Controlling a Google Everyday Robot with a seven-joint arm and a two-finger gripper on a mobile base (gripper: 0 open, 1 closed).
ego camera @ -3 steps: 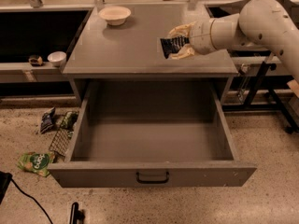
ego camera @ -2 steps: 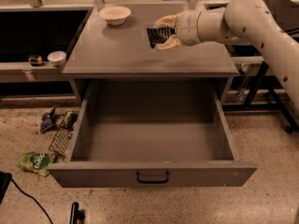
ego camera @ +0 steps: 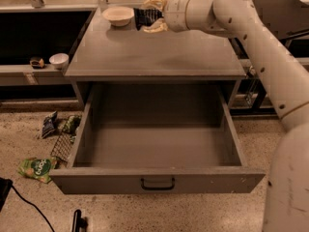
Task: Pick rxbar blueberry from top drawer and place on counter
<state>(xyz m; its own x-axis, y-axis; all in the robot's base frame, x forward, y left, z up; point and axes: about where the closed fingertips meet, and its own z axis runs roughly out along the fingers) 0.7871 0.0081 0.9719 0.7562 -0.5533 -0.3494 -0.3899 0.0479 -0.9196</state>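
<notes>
My gripper (ego camera: 152,16) is shut on the rxbar blueberry (ego camera: 146,18), a small dark flat bar, and holds it well above the far part of the counter (ego camera: 154,52), right of a white bowl. The top drawer (ego camera: 157,151) is pulled wide open below the counter, its grey inside bare, with a small black pull handle (ego camera: 157,183) on its front. My white arm reaches in from the right.
A white bowl (ego camera: 118,15) stands at the counter's far left. A small white cup (ego camera: 59,60) sits on the shelf at left. A green snack bag (ego camera: 37,168), dark packets (ego camera: 49,125) and a wire rack (ego camera: 62,146) lie on the floor at left.
My gripper has carried the bar from the counter's right side leftward and farther back, ending next to the white bowl. The drawer has not moved.
</notes>
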